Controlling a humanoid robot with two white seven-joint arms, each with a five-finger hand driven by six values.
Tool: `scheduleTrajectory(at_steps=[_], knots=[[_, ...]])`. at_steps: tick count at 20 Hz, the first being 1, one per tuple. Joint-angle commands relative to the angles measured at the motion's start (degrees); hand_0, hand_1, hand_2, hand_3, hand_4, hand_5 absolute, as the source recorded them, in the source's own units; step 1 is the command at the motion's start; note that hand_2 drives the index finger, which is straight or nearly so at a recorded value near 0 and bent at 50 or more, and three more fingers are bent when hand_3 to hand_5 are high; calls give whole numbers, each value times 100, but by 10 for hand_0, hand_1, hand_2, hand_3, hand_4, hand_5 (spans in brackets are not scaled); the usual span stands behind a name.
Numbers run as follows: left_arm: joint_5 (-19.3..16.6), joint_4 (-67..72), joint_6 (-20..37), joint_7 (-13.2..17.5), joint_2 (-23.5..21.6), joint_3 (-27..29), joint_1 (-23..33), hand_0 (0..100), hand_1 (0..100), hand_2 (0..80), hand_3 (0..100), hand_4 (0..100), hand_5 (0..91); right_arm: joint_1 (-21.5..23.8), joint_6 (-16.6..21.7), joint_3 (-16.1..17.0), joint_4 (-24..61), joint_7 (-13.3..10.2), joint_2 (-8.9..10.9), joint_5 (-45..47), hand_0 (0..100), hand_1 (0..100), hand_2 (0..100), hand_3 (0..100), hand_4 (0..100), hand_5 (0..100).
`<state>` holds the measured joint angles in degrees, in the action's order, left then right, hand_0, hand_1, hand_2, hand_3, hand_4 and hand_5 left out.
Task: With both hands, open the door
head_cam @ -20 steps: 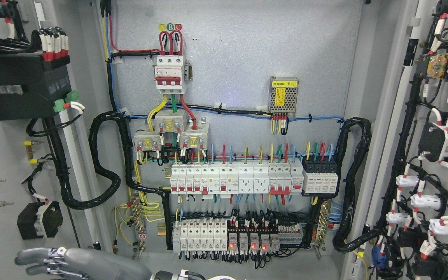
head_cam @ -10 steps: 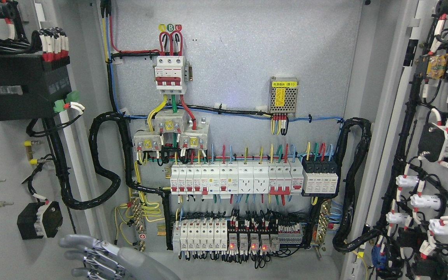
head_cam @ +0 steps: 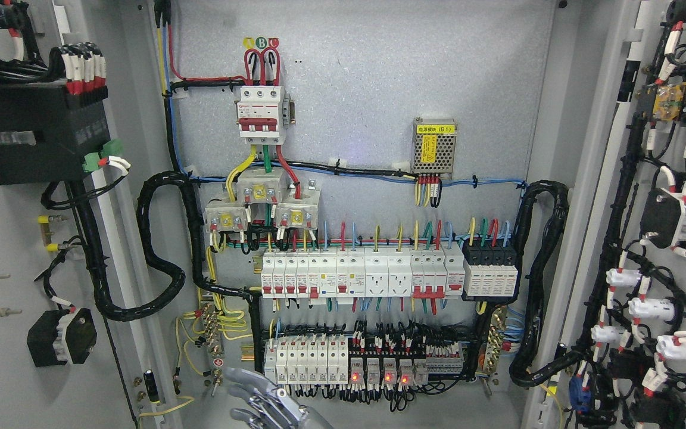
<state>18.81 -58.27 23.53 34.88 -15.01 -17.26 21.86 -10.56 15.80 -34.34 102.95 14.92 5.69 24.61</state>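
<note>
The cabinet stands with both doors swung wide. The left door (head_cam: 3,369) fills the picture's left edge, its inner face carrying a black box and wiring. The right door (head_cam: 655,24) fills the right edge, loaded with white and black parts and cable bundles. My right hand (head_cam: 248,393) shows at the bottom edge, left of the middle, below the lower row of breakers. Its grey fingers (head_cam: 242,376) are spread and point left, holding nothing and apart from both doors. The left hand is out of the picture.
Inside, the back panel holds a main breaker (head_cam: 261,113), a small power supply (head_cam: 435,149), two rows of breakers (head_cam: 361,274) and relays with red lights (head_cam: 379,376). Thick black cable conduits (head_cam: 158,250) loop along both sides, with another conduit (head_cam: 539,268) on the right.
My right hand has moved from the lower part of the left door rightward to below the breaker rows. The doors have not visibly moved.
</note>
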Motion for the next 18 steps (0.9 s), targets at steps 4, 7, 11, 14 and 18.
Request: scheduleTrajectory(at_steps=[4, 7, 11, 14, 18], knots=[[-9, -3373, 231, 291, -907, 424, 275, 289, 0, 27, 27, 34, 0, 2213, 793, 1685, 287, 2, 802, -721, 219, 0, 0, 0, 0, 0], [-9, -3918, 301, 309, -1170, 591, 319, 289, 0, 28, 27, 34, 0, 2575, 1204, 1868, 183, -7, 811, -739, 219, 0, 0, 0, 0, 0], [-9, -4482, 530, 309, -1329, 881, 424, 289, 0, 28, 28, 34, 0, 2970, 1487, 2238, 6, -7, 942, -739, 219, 0, 0, 0, 0, 0], [8, -4746, 539, 309, -1242, 1153, 442, 289, 0, 28, 28, 35, 0, 3165, 1680, 2484, -335, -15, 916, -739, 219, 0, 0, 0, 0, 0], [52, -5168, 609, 318, -1154, 1470, 460, 289, 0, 28, 28, 35, 0, 3174, 2023, 2818, -1047, -15, 898, -739, 219, 0, 0, 0, 0, 0]])
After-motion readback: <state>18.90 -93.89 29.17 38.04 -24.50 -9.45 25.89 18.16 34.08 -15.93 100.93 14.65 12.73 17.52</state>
